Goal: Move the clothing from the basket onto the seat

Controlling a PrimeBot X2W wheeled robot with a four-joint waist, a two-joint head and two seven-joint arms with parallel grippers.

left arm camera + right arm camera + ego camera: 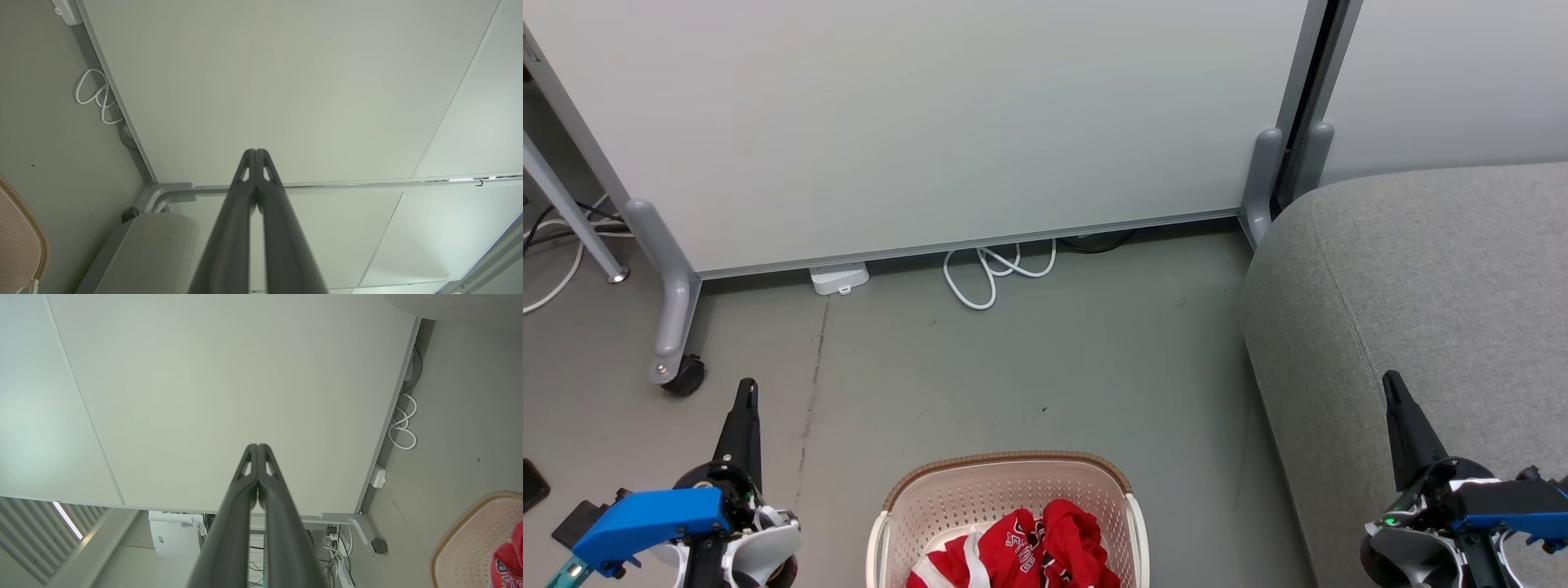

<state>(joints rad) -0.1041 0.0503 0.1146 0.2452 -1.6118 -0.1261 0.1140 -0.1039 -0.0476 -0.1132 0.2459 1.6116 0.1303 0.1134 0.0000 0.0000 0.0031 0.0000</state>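
Red clothing (1029, 551) with white trim and lettering lies crumpled in the cream basket (980, 490) at the bottom centre of the head view, on the floor. A corner of that clothing (508, 563) and the basket rim (457, 522) appear in the right wrist view. The grey seat (1421, 310) stands to the right. My left gripper (745, 392) is shut and empty, left of the basket, fingers pointing up. My right gripper (1391, 384) is shut and empty over the seat's front part. In each wrist view the fingertips (255, 154) (258, 449) meet.
A white wheeled partition panel (931, 122) stands behind, its castor (682, 376) at the left. A white cable (992, 273) and a small white box (840, 278) lie at its base. Dark objects (531, 486) sit on the floor at the far left.
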